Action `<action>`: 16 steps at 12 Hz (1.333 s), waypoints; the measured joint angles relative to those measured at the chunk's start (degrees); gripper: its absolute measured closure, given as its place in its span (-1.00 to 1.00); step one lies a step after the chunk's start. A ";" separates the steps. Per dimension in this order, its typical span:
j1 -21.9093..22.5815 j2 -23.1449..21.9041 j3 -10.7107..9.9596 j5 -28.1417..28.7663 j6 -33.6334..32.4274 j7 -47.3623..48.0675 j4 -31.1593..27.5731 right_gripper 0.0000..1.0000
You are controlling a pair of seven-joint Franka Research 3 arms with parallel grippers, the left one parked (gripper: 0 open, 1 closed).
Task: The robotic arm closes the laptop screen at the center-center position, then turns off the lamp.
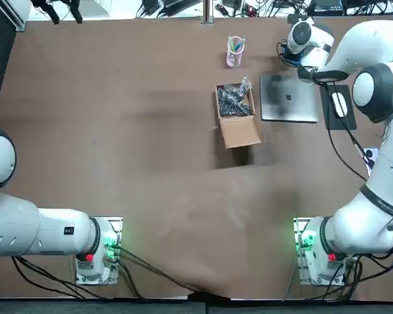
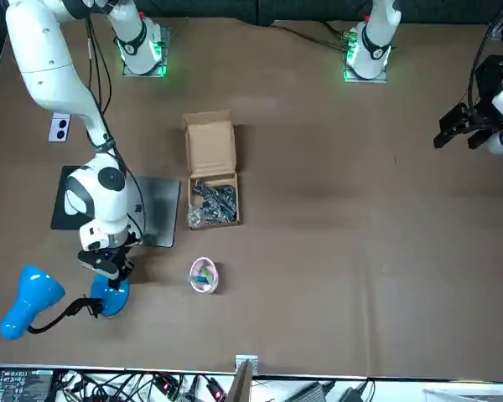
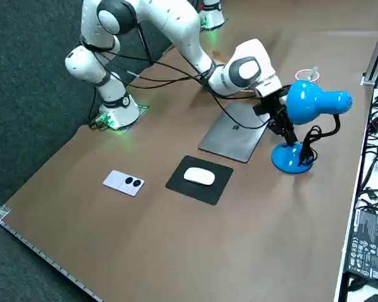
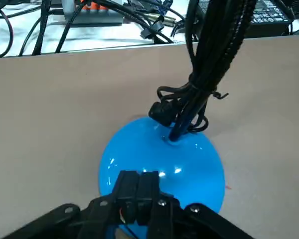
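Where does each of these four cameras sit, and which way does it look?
Top view: overhead, looking straight down; arm bases at the bottom, right arm reaching past the closed laptop.
Front view: across the table, facing the robot; right arm at picture left.
Right side view: raised at the robot's right, looking diagonally down; right tool at the lamp base.
Right wrist view: on the wrist, looking past its shut fingers at that base.
Front and right side views share the lamp base and laptop.

Bright, even overhead light. Soft shadow on the robot's side of the cardboard box (image 1: pixel 238 119). Glare specks on the lamp base (image 4: pixel 194 167) beneath the right gripper (image 4: pixel 139 180), fingers pressed together.
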 joint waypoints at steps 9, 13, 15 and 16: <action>-0.27 0.02 0.00 -0.42 0.29 -0.04 0.54 0.96; -0.17 -1.58 0.12 -1.67 0.22 -0.33 1.95 0.96; 0.33 -3.22 0.25 -1.80 -1.11 -0.43 1.94 0.93; 0.78 -3.87 0.29 -1.80 -2.16 -0.43 1.93 0.79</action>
